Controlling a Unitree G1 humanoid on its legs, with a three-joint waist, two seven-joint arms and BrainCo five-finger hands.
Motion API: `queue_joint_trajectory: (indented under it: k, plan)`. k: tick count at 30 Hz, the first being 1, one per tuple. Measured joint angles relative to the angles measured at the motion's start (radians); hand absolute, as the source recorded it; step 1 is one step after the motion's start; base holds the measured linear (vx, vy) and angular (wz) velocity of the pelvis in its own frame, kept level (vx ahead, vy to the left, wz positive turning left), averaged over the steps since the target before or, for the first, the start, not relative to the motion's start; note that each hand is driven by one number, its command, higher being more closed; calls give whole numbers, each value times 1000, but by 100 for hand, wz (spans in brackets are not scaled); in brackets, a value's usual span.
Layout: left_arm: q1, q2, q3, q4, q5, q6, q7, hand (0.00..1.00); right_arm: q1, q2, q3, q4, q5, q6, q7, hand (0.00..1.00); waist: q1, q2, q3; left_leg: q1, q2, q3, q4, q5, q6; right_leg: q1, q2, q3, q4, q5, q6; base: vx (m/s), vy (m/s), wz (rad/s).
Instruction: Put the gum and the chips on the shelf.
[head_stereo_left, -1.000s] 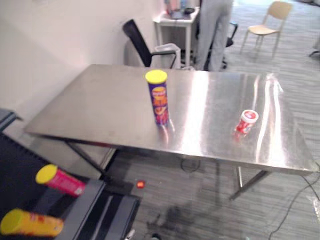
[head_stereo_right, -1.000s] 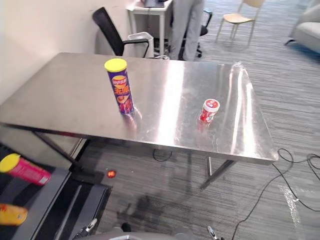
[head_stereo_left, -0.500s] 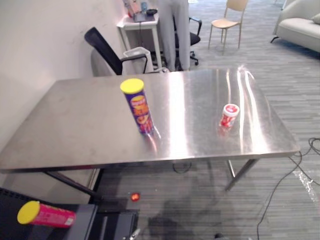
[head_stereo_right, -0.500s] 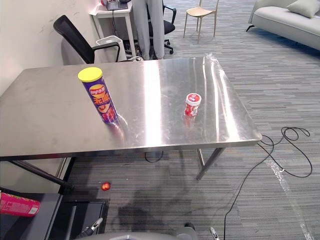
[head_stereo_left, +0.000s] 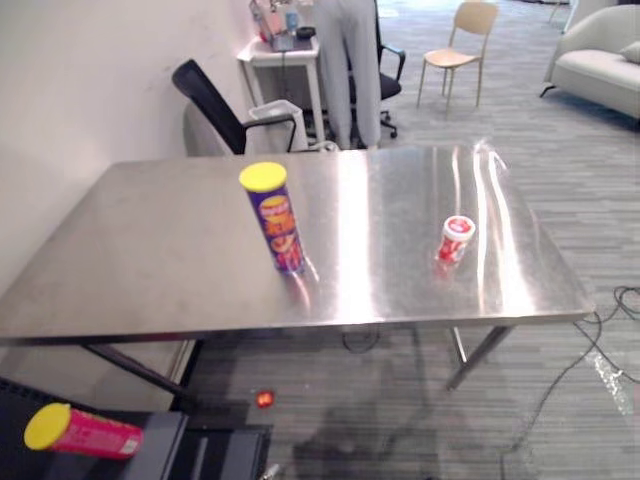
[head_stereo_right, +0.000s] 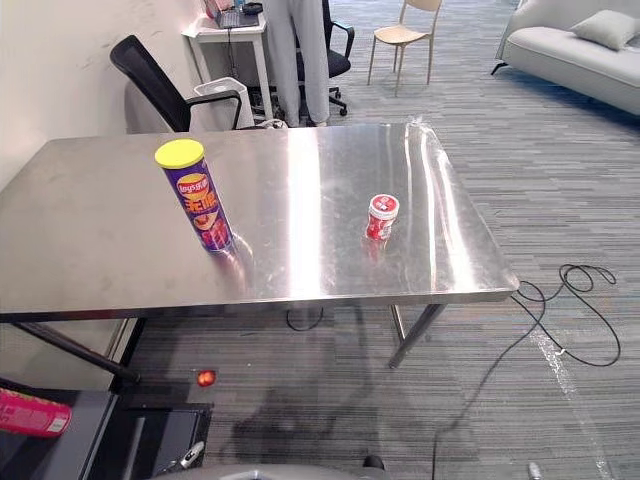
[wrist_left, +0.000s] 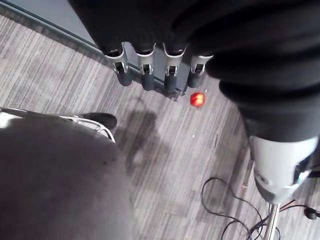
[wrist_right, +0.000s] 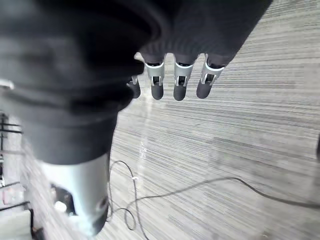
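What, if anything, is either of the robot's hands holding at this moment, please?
Nothing: the left hand and right hand hang open and empty, while the chips can and gum tub stand on the table.

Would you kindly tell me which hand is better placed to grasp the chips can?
Left, probably: the chips can stands left of the gum on the table; left hand and right hand both hang open.

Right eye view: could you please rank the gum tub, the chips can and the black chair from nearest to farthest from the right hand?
The right hand hangs over the carpet at the robot's right, so likely:
1. Gum tub, right part of the table.
2. Chips can, upright, left of the gum.
3. Black chair, beyond the table's far left corner.
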Motion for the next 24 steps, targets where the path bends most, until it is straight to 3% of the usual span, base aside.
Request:
queue_joint_trajectory:
  k: [4,6,8,10,12,14,16,19,24]
  plan:
    - [7,0,7,-6,17,0,0,0,-60,-79,-110,-1,8,5,-21,0,-23,-2,-6,1,-2,2,0,-8,2,-2,-2,1,5,2,-1,18,-6,-1]
    - [10,-1,16,-6,16,0,1,0,-90,-114,-107,-9,22,4,-48,0,-27,-1,-16,-2,-3,7,0,-11,3,-7,-2,5,7,2,-1,6,-12,-5]
    - [12,-7,32,-6,12,0,8,0,-100,-104,-45,-135,76,5,-102,0,-34,-1,-34,-6,-3,8,0,-12,3,-15,-2,7,12,2,-1,4,-9,-2]
    - [19,-21,47,-16,3,-1,22,0,-82,-76,150,-480,91,-10,-191,0,-49,10,-48,-11,-5,22,0,-14,2,-34,-4,21,21,2,-1,-11,-22,-17]
    - [31,-31,46,-47,-17,-2,33,0,-74,-76,222,-690,79,-47,-221,0,-47,11,-50,-16,-4,29,8,-16,2,-41,-4,25,23,3,-1,-23,-26,-15]
    - [35,-33,43,-50,-38,-2,40,0,-94,-82,264,-762,44,-100,-255,0,-46,2,-58,-14,1,30,12,-18,-1,-41,0,24,19,3,-1,-35,-48,-4]
    - [38,-32,34,-60,-50,-2,40,0,-104,-76,320,-795,35,-107,-271,0,-44,-1,-59,-15,1,32,11,-18,-2,-42,1,23,15,2,-2,-41,-59,-4]
    - [44,-32,1,-71,-55,-2,41,0,-83,-54,434,-888,-39,-103,-271,0,-38,7,-61,-15,-2,33,11,-17,-2,-42,-2,22,12,2,-2,-23,-30,-2]
    - [53,-28,-23,-89,-54,-3,3,0,66,-113,716,-1236,-335,-88,-68,0,-21,8,-62,-18,3,30,11,-18,-3,-40,3,12,4,3,0,10,-41,2]
